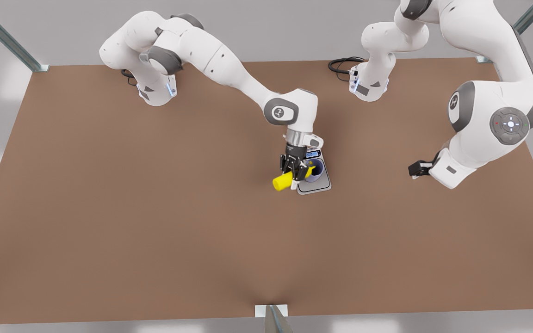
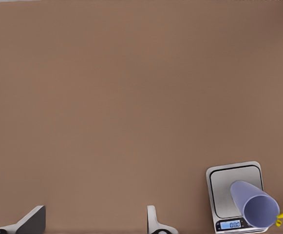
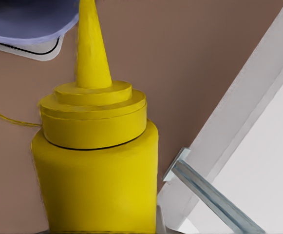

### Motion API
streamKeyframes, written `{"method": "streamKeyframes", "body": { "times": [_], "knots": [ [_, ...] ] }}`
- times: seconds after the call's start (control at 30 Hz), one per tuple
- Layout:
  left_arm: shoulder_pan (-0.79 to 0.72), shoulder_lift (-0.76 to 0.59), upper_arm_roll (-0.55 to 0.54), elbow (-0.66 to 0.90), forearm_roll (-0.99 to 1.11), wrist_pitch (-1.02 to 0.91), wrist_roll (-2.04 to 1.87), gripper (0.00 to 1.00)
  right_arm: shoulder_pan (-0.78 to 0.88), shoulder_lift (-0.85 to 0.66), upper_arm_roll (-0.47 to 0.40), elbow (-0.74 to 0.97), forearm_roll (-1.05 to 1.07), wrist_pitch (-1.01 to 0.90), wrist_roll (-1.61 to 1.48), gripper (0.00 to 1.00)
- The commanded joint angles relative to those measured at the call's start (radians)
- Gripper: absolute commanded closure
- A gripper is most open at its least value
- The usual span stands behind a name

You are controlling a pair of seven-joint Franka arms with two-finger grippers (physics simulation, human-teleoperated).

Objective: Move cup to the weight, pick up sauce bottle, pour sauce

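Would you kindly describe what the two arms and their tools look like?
Both arms are glossy white with rounded grey joint caps; the arm at the front view's right shows a cap with small coloured dots. Black cables loop at each base. The right tool is black with white fingertip pads; the left tool is also black, with pale grey fingers.

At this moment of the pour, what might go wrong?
1. The right gripper holds the bright yellow squeeze bottle tilted, its thin nozzle at the rim of the small lavender-blue cup; a slight offset could spill sauce onto the silver-grey scale.
2. The nozzle might nudge the light cup over.
The left gripper waits open, away from the scale.
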Motion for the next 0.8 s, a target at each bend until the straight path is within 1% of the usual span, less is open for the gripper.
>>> {"method": "streamKeyframes", "body": {
  "times": [0.0,0.17,0.2,0.27,0.4,0.47,0.5,0.53,0.6,0.7,0.77],
  "knots": [
    [0.0,0.0,0.001,0.0,0.001,0.0,0.0,0.0,-0.002,-0.006,-0.001,-0.001,0.015,0.0,0.001,0.4],
    [-0.001,-0.002,0.0,0.0,-0.001,-0.002,0.0,0.0,-0.085,-0.063,-0.001,-0.002,0.303,0.008,-0.01,0.4],
    [-0.009,-0.002,-0.002,0.0,-0.001,-0.003,0.0,0.0,-0.124,-0.084,0.001,-0.01,0.419,0.017,-0.065,0.4],
    [-0.014,-0.005,-0.002,-0.002,-0.001,-0.006,-0.002,0.0,-0.164,-0.095,0.001,-0.01,0.541,0.023,-0.146,0.4],
    [-0.014,-0.005,-0.002,-0.002,-0.002,-0.008,-0.002,0.0,-0.24,-0.104,0.002,-0.013,0.665,0.071,-0.31,0.41],
    [-0.015,-0.003,-0.002,0.0,-0.002,-0.008,-0.002,0.0,-0.321,-0.123,0.005,-0.042,0.756,0.115,-0.425,0.4],
    [-0.014,-0.003,-0.002,0.0,-0.002,-0.008,-0.002,0.0,-0.367,-0.129,0.005,-0.042,0.862,0.118,-0.523,0.4],
    [-0.017,-0.003,-0.002,0.0,-0.002,-0.008,-0.002,0.0,-0.401,-0.13,0.005,-0.045,0.911,0.118,-0.57,0.4],
    [-0.018,-0.003,-0.002,0.0,-0.002,-0.008,-0.002,0.0,-0.486,-0.132,0.007,-0.067,1.084,0.132,-0.714,0.4],
    [-0.02,0.0,-0.002,-0.002,-0.002,-0.008,-0.002,0.0,-0.569,-0.144,0.008,-0.122,1.359,0.133,-0.932,0.4],
    [-0.02,0.002,-0.002,0.0,-0.002,-0.006,-0.002,0.0,-0.611,-0.144,0.008,-0.154,1.508,0.13,-1.011,0.39]
  ]
}}
